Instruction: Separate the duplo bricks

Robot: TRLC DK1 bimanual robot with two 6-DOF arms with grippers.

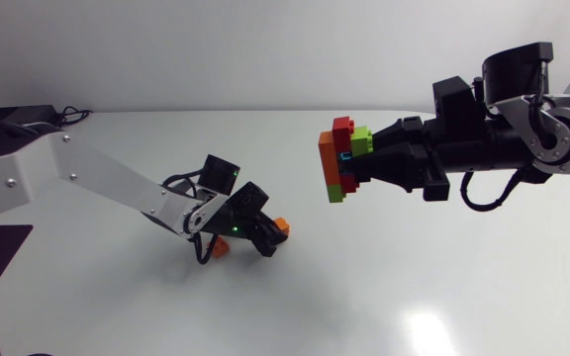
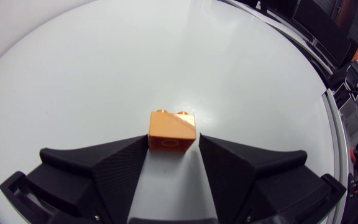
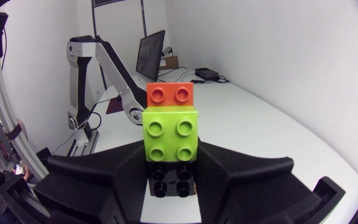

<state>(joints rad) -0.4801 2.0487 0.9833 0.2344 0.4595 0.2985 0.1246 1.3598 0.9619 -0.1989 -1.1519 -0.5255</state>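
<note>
arms [image 1: 97, 178] [image 1: 508, 148]: 2 | tools [image 2: 173, 144] [image 3: 171, 165]: 2 | brick stack [image 1: 336, 163]: 1 | loose orange bricks [image 1: 280, 225] [image 1: 219, 247]: 2

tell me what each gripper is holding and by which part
Left gripper: nothing; an orange brick sits loose on the table between the fingertips. Right gripper: brick stack, clamped at its lime green and black bricks.

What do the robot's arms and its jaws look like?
The left arm has silver-grey links dotted with small screws, black joints, looping black cables and a tiny green light. The right arm is mostly black with a silver-grey round joint. Both have matte black, wedge-shaped jaws.
</note>
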